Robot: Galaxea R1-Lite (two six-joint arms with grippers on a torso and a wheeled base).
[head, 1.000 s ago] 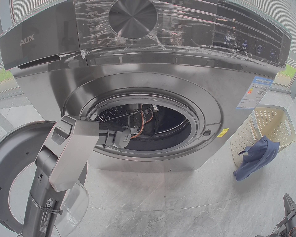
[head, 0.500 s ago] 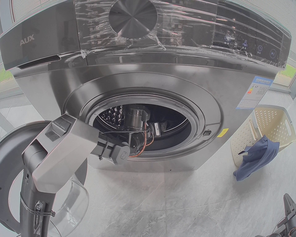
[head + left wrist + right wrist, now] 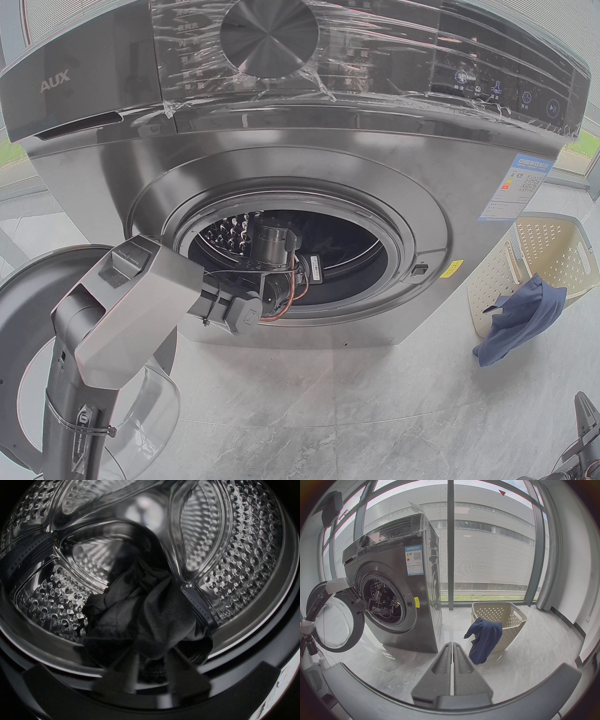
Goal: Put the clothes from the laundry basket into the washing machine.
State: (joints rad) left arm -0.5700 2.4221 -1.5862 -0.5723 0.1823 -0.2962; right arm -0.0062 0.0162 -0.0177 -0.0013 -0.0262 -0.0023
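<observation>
The washing machine (image 3: pixel 350 156) stands with its round door (image 3: pixel 25 325) swung open to the left. My left arm reaches into the opening (image 3: pixel 350 250). In the left wrist view, my left gripper (image 3: pixel 152 657) is open inside the steel drum (image 3: pixel 247 558), and a crumpled dark garment (image 3: pixel 147 611) lies on the drum floor right at its fingertips. A dark blue garment (image 3: pixel 522 319) (image 3: pixel 484 636) hangs over the rim of the cream laundry basket (image 3: pixel 559 247) (image 3: pixel 503 612), to the machine's right. My right gripper (image 3: pixel 452 650) is shut and empty, low at the right (image 3: pixel 584 419), away from the basket.
Grey marble floor (image 3: pixel 350 400) spreads in front of the machine, between door and basket. Behind the basket are tall windows (image 3: pixel 493 542) with a curtain (image 3: pixel 553 558) at the right.
My left wrist has drawn back from deeper in the drum toward the opening and turned. The right arm, the blue garment and the basket have not moved.
</observation>
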